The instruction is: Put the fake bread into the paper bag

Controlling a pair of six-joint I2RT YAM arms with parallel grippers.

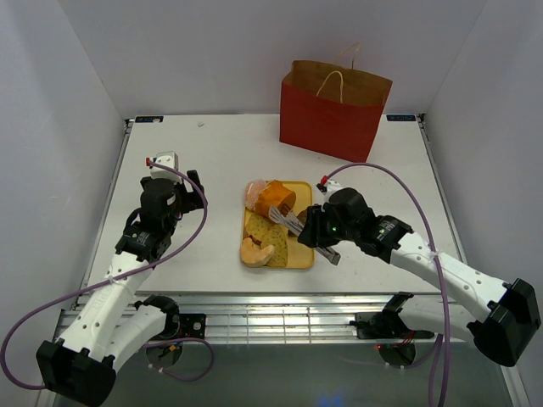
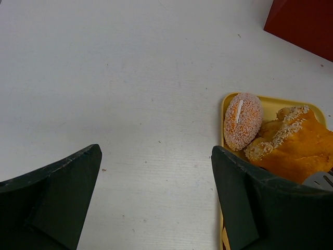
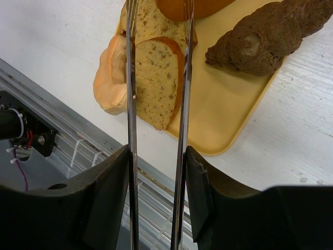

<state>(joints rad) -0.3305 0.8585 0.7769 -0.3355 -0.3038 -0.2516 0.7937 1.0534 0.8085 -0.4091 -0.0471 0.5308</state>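
Tabletop (image 1: 212, 161) white, walls (image 1: 212, 51) pale, paper bag (image 1: 335, 110) rear-R.

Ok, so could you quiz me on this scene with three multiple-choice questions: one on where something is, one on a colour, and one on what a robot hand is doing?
1. Where does the paper bag stand?
A. upright at the far end, beyond the tray
B. on top of the tray
C. lying flat at the near edge

2. What colour is the tray?
A. blue
B. yellow
C. green

3. What is the right tool doing?
A. open, holding nothing
B. shut on the metal tongs
C. shut on a bag handle

Answers: 1 A, the top view shows it upright past the tray. 2 B, it looks yellow in all three views. 3 B, the right wrist view shows both tong arms clamped in it, reaching over the tray.
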